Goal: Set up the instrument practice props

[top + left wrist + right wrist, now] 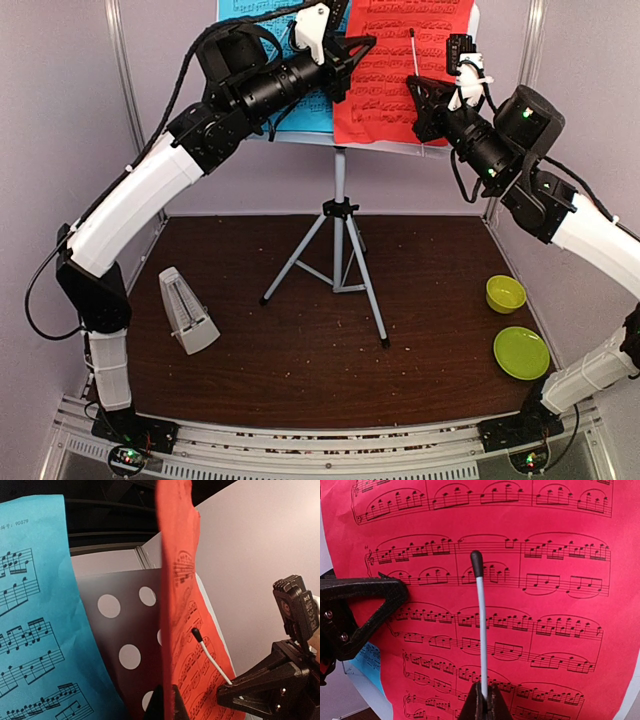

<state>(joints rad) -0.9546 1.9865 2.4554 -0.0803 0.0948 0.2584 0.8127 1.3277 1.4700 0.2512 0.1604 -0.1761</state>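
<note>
My left gripper is pinched tight on the edge of the red sheet, which rises straight up from between its fingers. The perforated desk and the blue sheet lie to their left. My right gripper is clamped on a white baton standing up from its fingers, just in front of the red sheet.

A dark brown tabletop, flecked with pale crumbs, fills the middle. Plain pale walls close it in at nine, twelve and three o'clock, with metal corner posts. A slotted metal rail runs along six o'clock. The light is soft and even.
</note>
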